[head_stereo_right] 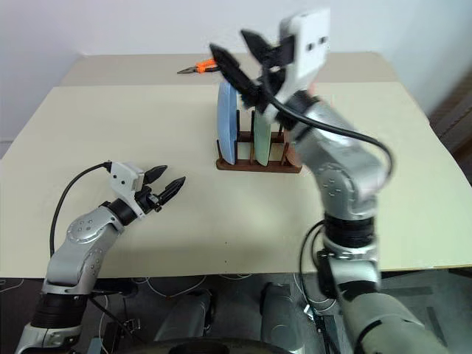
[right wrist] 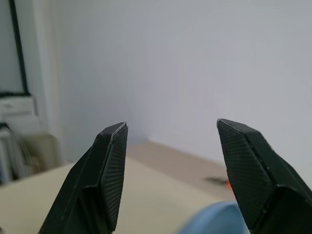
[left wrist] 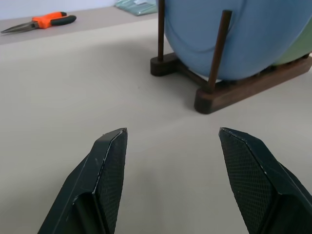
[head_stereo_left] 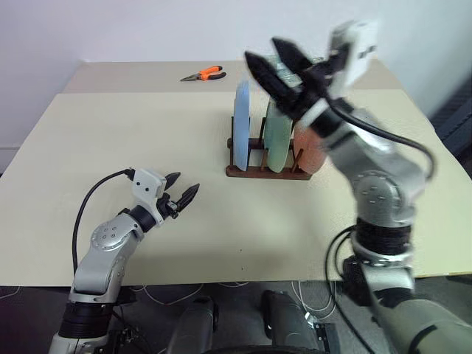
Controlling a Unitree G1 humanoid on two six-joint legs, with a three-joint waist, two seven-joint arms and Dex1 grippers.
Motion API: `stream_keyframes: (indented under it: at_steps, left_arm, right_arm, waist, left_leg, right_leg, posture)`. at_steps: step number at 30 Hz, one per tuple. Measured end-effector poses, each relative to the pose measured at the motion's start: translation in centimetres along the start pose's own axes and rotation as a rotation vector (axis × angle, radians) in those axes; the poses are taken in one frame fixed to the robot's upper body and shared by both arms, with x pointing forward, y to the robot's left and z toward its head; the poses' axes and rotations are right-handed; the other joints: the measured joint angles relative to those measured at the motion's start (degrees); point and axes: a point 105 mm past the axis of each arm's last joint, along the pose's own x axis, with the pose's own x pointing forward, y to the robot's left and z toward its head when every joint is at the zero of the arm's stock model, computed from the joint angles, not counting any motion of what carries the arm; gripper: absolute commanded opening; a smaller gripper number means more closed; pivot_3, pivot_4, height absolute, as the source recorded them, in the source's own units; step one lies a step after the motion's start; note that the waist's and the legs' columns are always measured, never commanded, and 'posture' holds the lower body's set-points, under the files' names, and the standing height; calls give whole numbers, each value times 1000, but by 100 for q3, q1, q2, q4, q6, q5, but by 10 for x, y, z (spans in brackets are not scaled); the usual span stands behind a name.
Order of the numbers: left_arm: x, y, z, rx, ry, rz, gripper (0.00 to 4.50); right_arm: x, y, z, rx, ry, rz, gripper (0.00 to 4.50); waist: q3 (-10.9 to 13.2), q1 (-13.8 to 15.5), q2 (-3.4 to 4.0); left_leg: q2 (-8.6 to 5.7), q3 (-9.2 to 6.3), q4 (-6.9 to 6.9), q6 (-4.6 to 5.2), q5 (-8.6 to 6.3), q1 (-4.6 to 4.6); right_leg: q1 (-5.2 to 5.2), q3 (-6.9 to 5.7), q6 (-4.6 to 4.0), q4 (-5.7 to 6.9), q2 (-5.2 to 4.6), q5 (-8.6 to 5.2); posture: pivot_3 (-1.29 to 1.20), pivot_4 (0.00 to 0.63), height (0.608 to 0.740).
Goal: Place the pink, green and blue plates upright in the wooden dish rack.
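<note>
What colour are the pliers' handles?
Orange with black, on the pliers; clearest in the left wrist view.

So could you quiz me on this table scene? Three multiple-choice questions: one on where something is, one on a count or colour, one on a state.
1. Where are the pliers?
A. At the table's far edge, behind the rack
B. Inside the rack
C. In the left gripper

2. How many plates stand in the rack?
A. One
B. Two
C. Three

3. How is the right gripper?
A. Shut on the blue plate
B. Open and empty, above the rack
C. Flat on the table

Answers:
1 A: the orange handles lie far behind the rack.
2 C: blue plate, green plate and pink plate stand between pegs.
3 B: its fingers are spread with nothing between them.
</note>
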Motion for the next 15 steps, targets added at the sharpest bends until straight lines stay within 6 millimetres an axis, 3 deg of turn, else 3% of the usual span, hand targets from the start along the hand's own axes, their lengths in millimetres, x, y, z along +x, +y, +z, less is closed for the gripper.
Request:
stream_keyframes:
  at_steps: [3, 5, 7, 9, 12, 15]
  left_arm:
    - [-5, 10, -7, 31, 36, 27, 3068]
    - [-9, 18, -10, 42, 55, 43, 3068]
    - [-13, 27, -13, 60, 79, 61, 3068]
    - [-16, 29, -14, 70, 90, 59, 3068]
    - [-19, 28, -18, 69, 105, 57, 3068]
    - [-23, 26, -22, 61, 119, 55, 3068]
  right_arm:
    - [-58, -51, -17, -82, 181, -152, 2932]
    - [-101, -72, -37, -119, 344, -226, 2932]
    - [-140, -85, -65, -124, 524, -268, 2932]
    - [-171, -84, -90, -123, 656, -263, 2932]
    - [-194, -80, -118, -104, 756, -230, 2932]
    - [-197, -80, -128, -113, 771, -205, 2932]
  waist:
    - [1, 47, -1]
    - [1, 67, 4]
    - [2, 56, 5]
    - [0, 47, 10]
    - [5, -13, 18]
    - [7, -27, 18]
  left_leg:
    - [0, 5, 0, 7, -4, -1]
    - [2, 15, -1, 16, -9, 1]
    - [3, 27, 0, 18, -11, 5]
    - [4, 32, 2, 19, -11, 7]
    - [3, 33, 24, 21, -13, 5]
    - [4, 31, 28, 22, -14, 6]
  right_leg:
    - [14, -3, -13, -27, -3, -11]
    - [15, 0, -12, -33, -5, -10]
    - [16, 6, -12, -35, -6, -10]
    - [18, 9, -8, -36, -8, -13]
    - [27, 10, 7, -35, -10, -23]
    - [31, 8, 7, -35, -13, -23]
  posture:
    - [0, 150, 740]
    - [0, 150, 740]
    - [0, 150, 740]
    - [0, 150, 740]
    - [0, 150, 740]
    - [0, 150, 740]
